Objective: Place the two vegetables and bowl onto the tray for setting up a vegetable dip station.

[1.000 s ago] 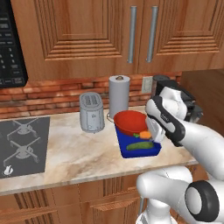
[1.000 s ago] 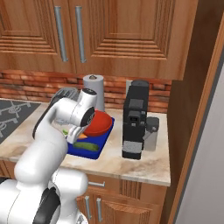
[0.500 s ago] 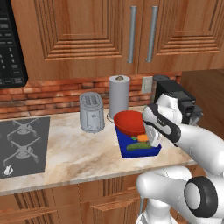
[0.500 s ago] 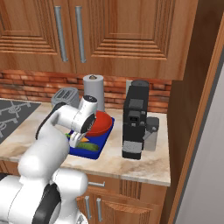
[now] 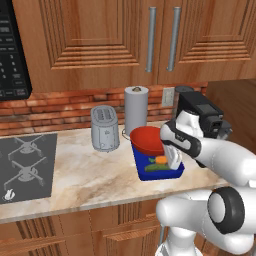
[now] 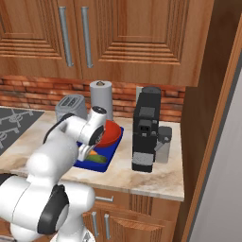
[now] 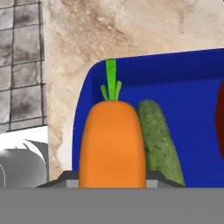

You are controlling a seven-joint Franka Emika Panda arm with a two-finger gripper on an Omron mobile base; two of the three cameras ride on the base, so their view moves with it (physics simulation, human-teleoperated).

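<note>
Arm bent low over the blue tray [image 5: 176,173] on the surface [image 5: 85,180], end effector [image 5: 173,161] pointing down, clamped on the orange carrot [image 7: 113,144]. Green top aimed away from the hand, long axis parallel to the dark green cucumber [image 7: 160,142] just beside it. Red bowl [image 5: 148,140] at tray's far end.

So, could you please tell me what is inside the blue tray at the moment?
Inside the tray are the red bowl and the green cucumber; the carrot is still held in the gripper above the tray. The robot's hand covers part of the tray floor, so that part cannot be checked.
</note>
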